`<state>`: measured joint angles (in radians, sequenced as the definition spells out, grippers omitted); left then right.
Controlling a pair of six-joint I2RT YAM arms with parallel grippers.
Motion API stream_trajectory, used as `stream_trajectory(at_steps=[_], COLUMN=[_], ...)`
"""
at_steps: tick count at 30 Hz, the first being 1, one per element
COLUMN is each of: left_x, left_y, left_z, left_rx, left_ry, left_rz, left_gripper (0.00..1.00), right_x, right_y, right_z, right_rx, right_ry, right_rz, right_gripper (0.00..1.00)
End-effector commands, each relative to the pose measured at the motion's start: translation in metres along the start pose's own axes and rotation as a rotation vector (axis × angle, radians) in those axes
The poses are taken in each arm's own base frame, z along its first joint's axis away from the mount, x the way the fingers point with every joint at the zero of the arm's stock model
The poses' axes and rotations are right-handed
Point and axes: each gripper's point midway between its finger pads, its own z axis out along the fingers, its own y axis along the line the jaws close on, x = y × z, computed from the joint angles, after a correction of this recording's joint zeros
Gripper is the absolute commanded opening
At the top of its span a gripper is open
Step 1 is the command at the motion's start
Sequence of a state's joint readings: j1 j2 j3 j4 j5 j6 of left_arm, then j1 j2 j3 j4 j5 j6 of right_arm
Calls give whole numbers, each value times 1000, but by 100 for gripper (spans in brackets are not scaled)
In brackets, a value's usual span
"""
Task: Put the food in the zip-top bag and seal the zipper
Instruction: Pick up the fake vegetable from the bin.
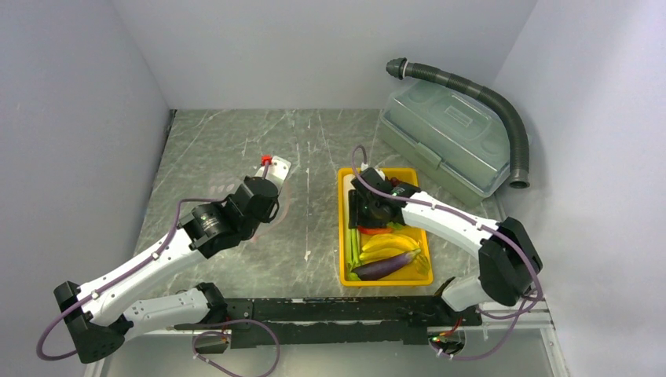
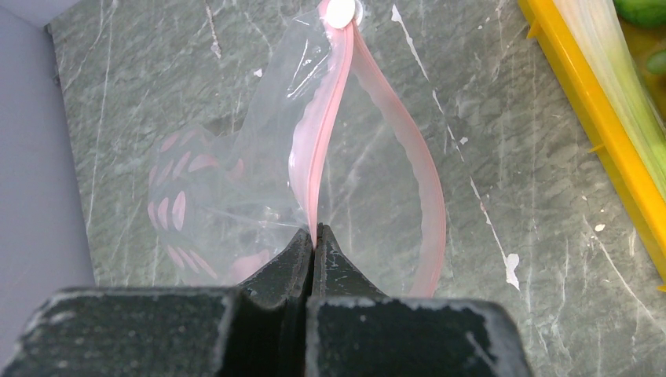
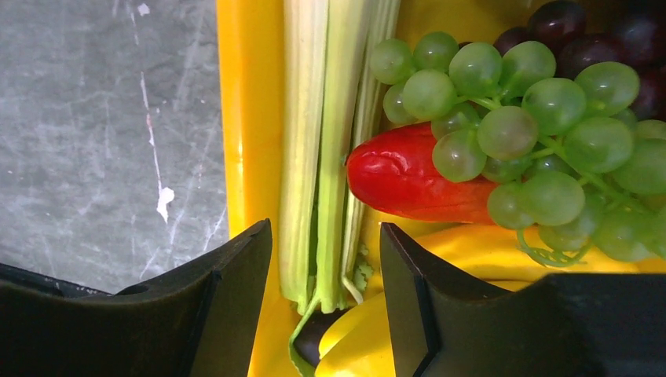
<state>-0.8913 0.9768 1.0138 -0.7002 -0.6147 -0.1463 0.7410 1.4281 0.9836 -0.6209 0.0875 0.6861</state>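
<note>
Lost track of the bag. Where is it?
Top view: the bag is left of the yellow tray, its pink edge pinched in the left jaws.

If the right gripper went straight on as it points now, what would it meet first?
Probably the pale green leafy stalks lying along the wall of the yellow plastic tray: they sit between the fingers of the open right gripper. Depth is unclear.
</note>
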Motion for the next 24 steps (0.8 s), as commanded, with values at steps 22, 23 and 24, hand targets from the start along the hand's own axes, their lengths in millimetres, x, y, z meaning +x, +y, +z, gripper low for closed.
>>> stream_trajectory(at_steps=[22,23,24], left_x=[-6,-6,-6], left_y=[2,2,2], left_z=[-2,-1,-2], left_rx=[-2,-2,-2], left_ry=[-29,-29,-31], left_rz=[-20,-19,-21], left_gripper=[0,0,0], right_x=[31,31,31], right_y=[10,10,10], right_z=[52,52,51], right_rx=[-79,-81,-85], right_ry=[74,74,73], right_rz=[66,66,67], right_gripper=[56,56,56])
